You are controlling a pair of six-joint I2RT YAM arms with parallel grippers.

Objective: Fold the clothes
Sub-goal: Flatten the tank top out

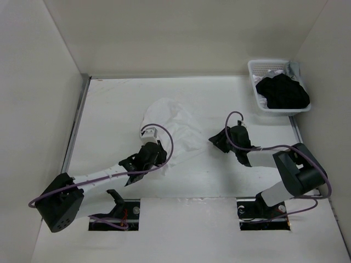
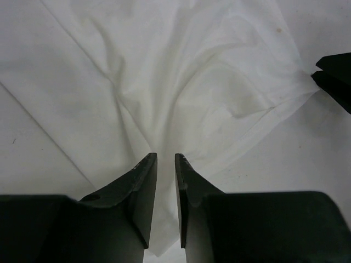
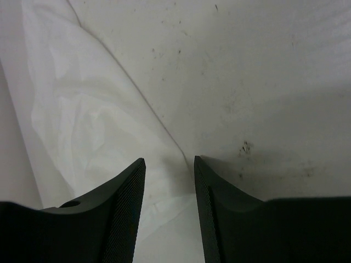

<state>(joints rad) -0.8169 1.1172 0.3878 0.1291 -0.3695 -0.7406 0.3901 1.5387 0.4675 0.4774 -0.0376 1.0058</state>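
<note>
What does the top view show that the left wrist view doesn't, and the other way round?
Only the top view: the basket holding a black garment at the table's far right corner. Only the left wrist view: the narrow gap between the left claw's tips, just above the fabric. Both: the white garment lying crumpled on the table.

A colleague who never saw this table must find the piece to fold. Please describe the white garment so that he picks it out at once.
Look at the white table. Near its middle lies the white garment, thin and crumpled, loose on the surface. Its neighbour, the black garment, is dark and sits bunched in the white basket at the far right corner.
</note>
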